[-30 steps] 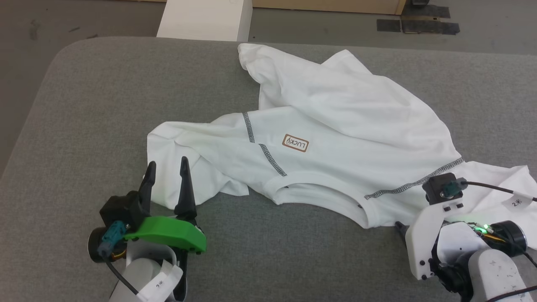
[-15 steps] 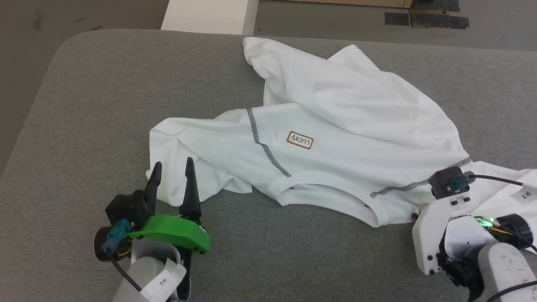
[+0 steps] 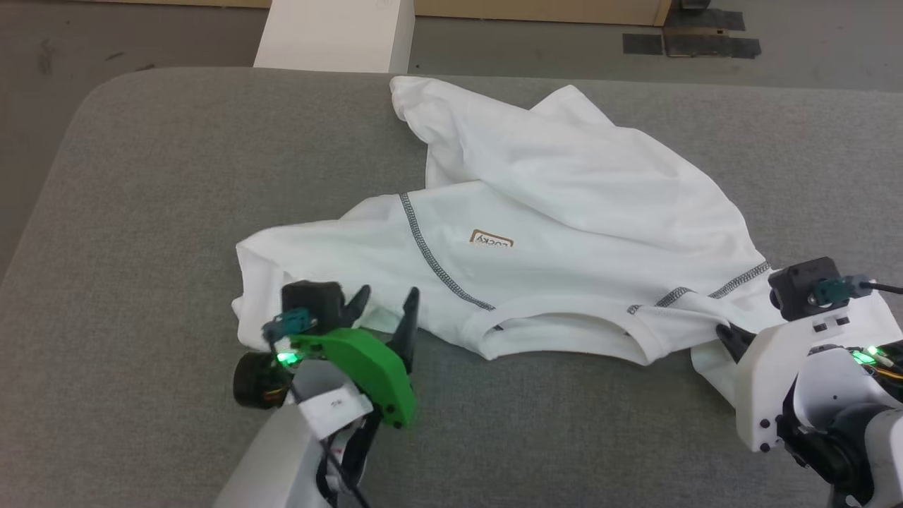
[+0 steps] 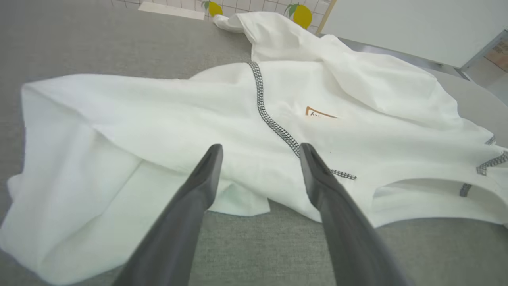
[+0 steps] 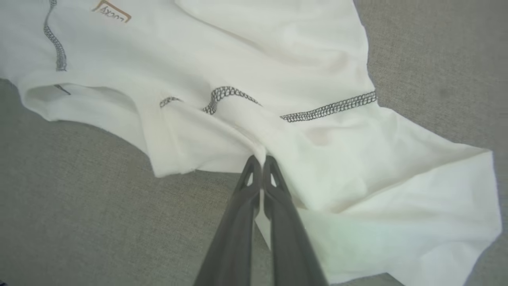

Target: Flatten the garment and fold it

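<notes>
The white garment lies crumpled across the grey padded surface, neck opening toward me, with grey seam lines and a small brown label. My right gripper is shut on a pinch of the garment by its shoulder seam, beside the collar; in the head view the right gripper sits at the cloth's right front edge. My left gripper stands open just over the garment near its left shoulder seam, nothing between its fingers. From the head, the left gripper hovers at the cloth's left front part.
A rigid white box stands past the far edge of the grey padded surface. Dark tape patches mark the floor at the back right. Bare grey padding stretches to the left and along the front.
My right gripper has closed on the cloth by the collar and pulled it up slightly. The left arm has moved right and forward over the garment's left part. The head view has shifted a little.
</notes>
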